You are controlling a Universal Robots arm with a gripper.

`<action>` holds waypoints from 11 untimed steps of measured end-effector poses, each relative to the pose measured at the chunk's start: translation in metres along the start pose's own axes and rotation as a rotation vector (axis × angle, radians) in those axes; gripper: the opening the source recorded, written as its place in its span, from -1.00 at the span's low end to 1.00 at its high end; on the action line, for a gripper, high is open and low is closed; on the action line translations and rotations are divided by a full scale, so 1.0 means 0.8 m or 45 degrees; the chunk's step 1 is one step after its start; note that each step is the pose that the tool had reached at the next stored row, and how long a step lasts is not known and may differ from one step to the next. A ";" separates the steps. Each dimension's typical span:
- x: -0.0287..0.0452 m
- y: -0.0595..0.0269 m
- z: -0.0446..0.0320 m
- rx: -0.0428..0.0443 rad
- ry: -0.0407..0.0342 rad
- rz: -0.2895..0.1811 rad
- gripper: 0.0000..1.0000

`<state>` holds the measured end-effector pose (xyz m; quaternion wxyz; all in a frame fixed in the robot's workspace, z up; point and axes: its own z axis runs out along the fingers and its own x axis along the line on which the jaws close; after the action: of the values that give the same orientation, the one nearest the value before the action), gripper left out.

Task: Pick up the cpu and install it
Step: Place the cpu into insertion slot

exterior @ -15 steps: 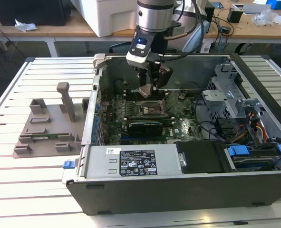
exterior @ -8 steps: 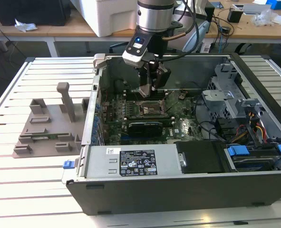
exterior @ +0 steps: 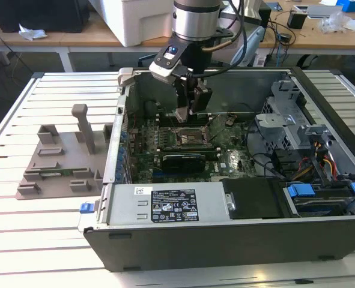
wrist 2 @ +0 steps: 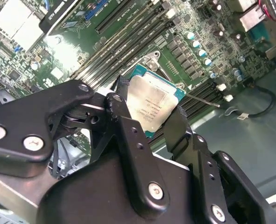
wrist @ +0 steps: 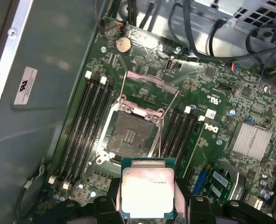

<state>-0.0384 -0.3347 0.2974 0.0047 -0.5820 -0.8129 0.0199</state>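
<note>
The cpu [wrist: 148,191], a flat square chip with a silvery top and a thin green edge, is held between the black fingers of my gripper [wrist: 148,204], which is shut on it. In the second wrist view the cpu [wrist 2: 154,103] sits between the two fingers [wrist 2: 123,121] above the motherboard. The open socket [wrist: 128,135] shows bare, its metal load frame [wrist: 149,79] flipped up; the chip hangs just off the socket's edge, apart from it. In the exterior view my gripper [exterior: 187,114] hovers low inside the open computer case, just above the socket [exterior: 188,137].
Memory slots [wrist: 84,121] flank the socket on both sides. A silver heatsink [wrist: 251,140] and cables [wrist: 212,28] lie nearby. The case walls [exterior: 225,240], a power supply [exterior: 171,204] and a drive cage [exterior: 285,120] surround the board. Grey fixture blocks [exterior: 63,156] stand on the table at the exterior view's left.
</note>
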 end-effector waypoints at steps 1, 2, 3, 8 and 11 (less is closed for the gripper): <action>0.0000 0.000 0.0001 0.000 0.0007 0.018 0.08; 0.0000 0.000 0.0001 0.000 0.0013 0.035 0.08; 0.0000 0.000 0.0001 0.001 0.0024 0.063 0.08; 0.0000 0.000 0.0002 0.002 0.0055 0.145 0.08; 0.0000 0.000 0.0002 0.003 0.0070 0.183 0.08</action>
<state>-0.0384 -0.3347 0.2973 0.0061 -0.6389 -0.7690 0.0195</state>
